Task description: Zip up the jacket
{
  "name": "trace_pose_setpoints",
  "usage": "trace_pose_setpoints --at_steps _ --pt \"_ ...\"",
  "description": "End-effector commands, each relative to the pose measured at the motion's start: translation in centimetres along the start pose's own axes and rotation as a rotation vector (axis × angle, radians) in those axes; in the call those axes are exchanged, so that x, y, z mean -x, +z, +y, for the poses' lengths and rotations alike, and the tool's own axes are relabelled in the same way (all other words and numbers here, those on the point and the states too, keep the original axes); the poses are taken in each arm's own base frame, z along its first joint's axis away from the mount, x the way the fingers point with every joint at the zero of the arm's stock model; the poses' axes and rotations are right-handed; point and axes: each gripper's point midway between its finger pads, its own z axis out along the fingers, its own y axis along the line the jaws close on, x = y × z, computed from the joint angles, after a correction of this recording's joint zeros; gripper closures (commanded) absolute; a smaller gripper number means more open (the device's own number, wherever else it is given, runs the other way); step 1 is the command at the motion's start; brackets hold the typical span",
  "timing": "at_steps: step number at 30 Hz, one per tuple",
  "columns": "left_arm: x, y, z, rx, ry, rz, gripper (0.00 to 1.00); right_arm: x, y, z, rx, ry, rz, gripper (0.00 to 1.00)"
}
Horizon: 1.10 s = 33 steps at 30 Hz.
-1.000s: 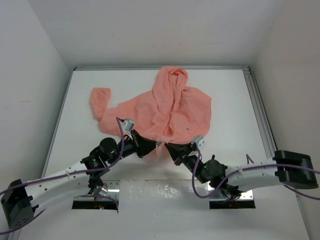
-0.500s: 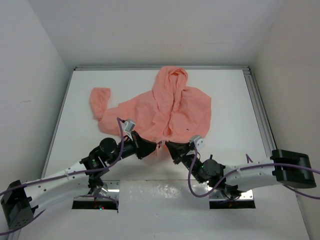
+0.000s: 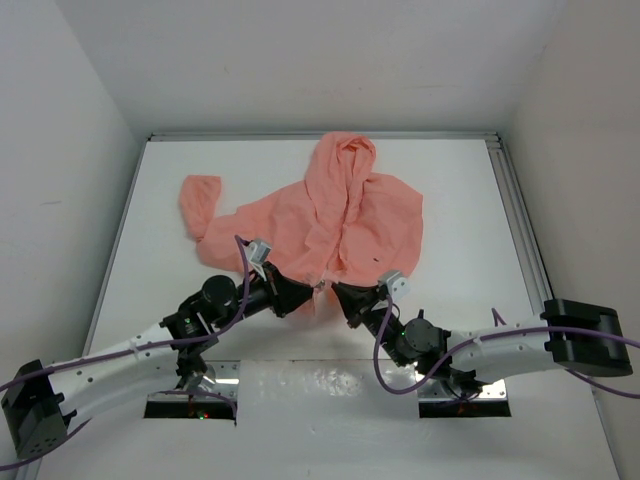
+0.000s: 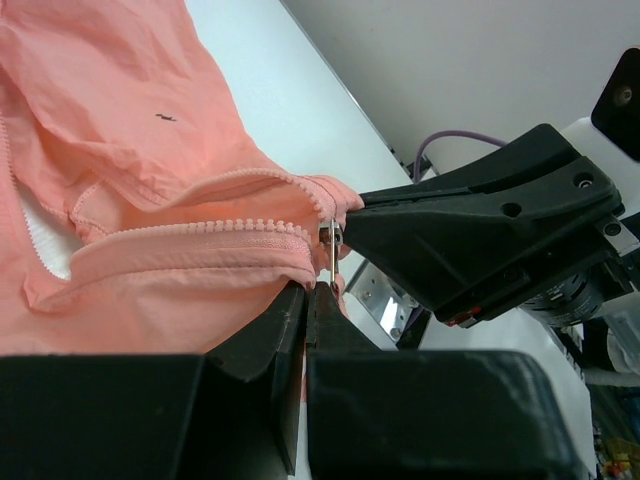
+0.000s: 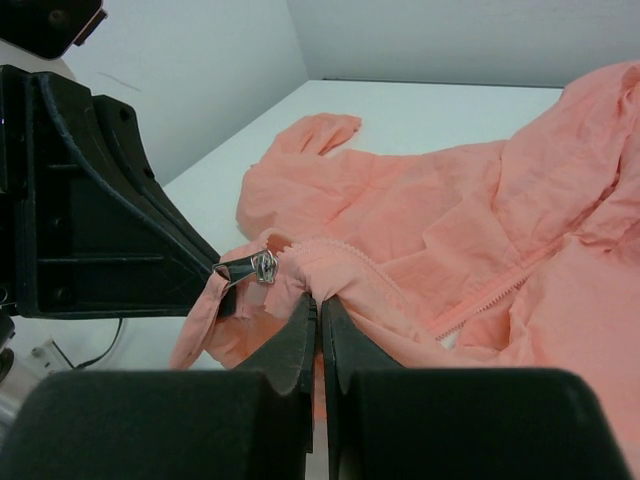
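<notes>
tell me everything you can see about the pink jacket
The jacket is thin, wrinkled salmon-pink fabric, lying front up on the white table, hood toward the far edge, one sleeve stretched out left. A tiny dark mark sits on one front panel. The front is unzipped, the metal slider at the near hem. Both shut grippers pinch there: the left gripper at the slider's pull, the right gripper on the fabric beside it.
</notes>
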Motion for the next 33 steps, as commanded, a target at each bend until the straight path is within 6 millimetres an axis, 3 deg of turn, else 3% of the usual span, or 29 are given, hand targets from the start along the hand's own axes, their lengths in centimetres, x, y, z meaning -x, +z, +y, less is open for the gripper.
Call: trace_pose_setpoints --at_steps 1,23,33 --pt "2.1 0.3 -1.3 -0.023 0.018 -0.050 1.00 1.2 0.3 -0.1 -0.023 0.022 -0.034 1.00" --pt "1.9 0.4 -1.0 -0.006 0.028 -0.036 1.00 -0.2 0.3 -0.6 -0.040 -0.044 0.011 1.00" --pt "2.2 0.6 -2.3 -0.061 0.005 -0.032 1.00 -0.3 1.5 1.3 -0.003 -0.055 0.011 1.00"
